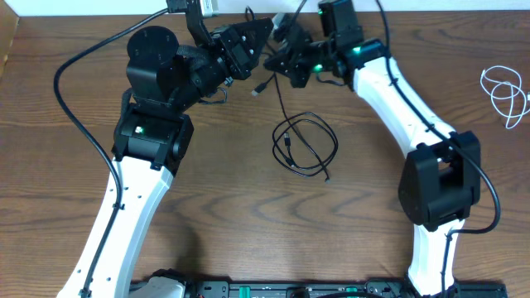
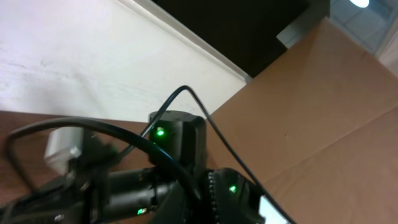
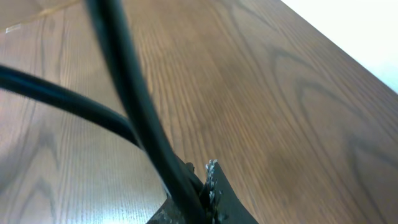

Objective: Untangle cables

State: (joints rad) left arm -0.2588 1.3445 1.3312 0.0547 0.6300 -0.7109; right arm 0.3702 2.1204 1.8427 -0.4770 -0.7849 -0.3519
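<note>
The black cable (image 1: 335, 142) lies in loose loops at the middle of the table (image 1: 207, 190). One strand climbs from them toward the far edge, where the two arms meet. The right gripper (image 1: 282, 63) has its jaws closed on that strand; the right wrist view shows the cable (image 3: 134, 106) pinched at a serrated finger (image 3: 212, 177). The left gripper (image 1: 263, 41) is just beside it, and its jaws are nearly shut. The white cable (image 1: 505, 95) lies coiled at the right edge, well apart.

Robot test bench, seemingly a lab: wood-grain table (image 1: 248, 215), cardboard screen (image 2: 323, 112) behind.
</note>
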